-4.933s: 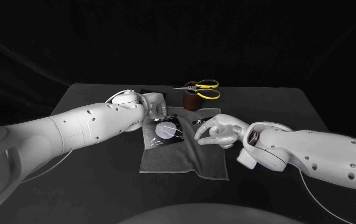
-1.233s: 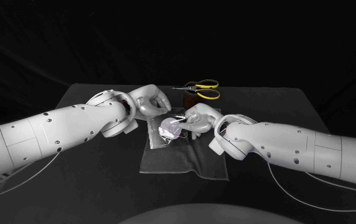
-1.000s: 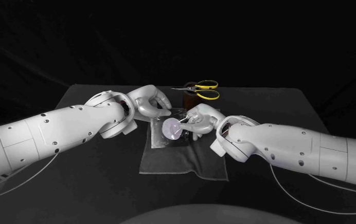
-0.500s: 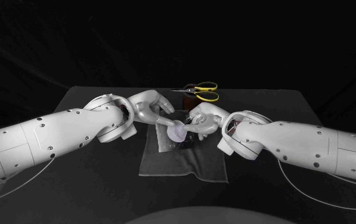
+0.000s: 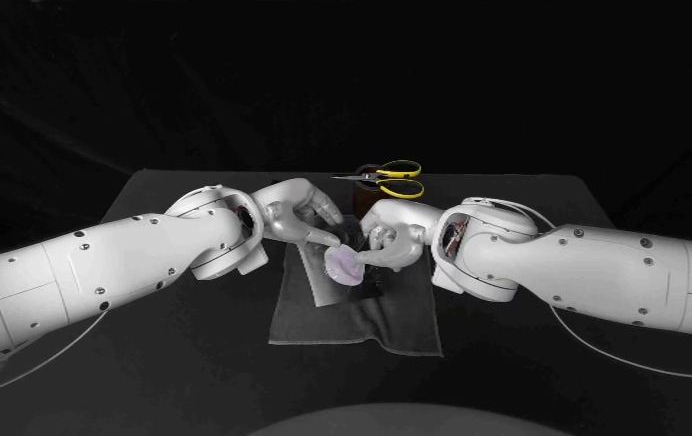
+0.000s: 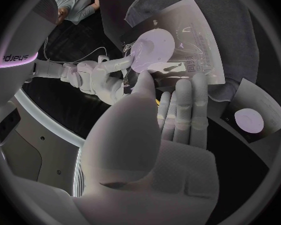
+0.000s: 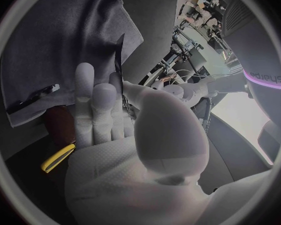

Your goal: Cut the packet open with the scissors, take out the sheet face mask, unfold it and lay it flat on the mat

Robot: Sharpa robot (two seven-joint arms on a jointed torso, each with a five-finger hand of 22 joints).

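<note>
The clear packet (image 5: pixel 338 268), marked with a pale round patch, hangs tilted above the grey mat (image 5: pixel 378 321). My left hand (image 5: pixel 296 216) pinches its upper edge and my right hand (image 5: pixel 387 238) pinches it from the other side. In the left wrist view the packet (image 6: pixel 193 45) spreads beyond my left hand's fingertips (image 6: pixel 178 87), with a right hand finger (image 6: pixel 123 63) on the pale patch. The yellow-handled scissors (image 5: pixel 389 178) stand in a brown holder (image 5: pixel 369 196) behind the hands; their handle (image 7: pixel 56 157) also shows beside my right hand (image 7: pixel 109 125).
The mat (image 7: pixel 47 40) lies in the middle of the black table (image 5: pixel 173 316). A dark card with a pale disc (image 6: pixel 249 120) lies on the table near the mat's far left corner. Bare tabletop lies left, right and in front of the mat.
The packet has come up off the mat and now hangs tilted between both hands. My left hand has risen, and both hands have closed in towards each other over the mat's far end.
</note>
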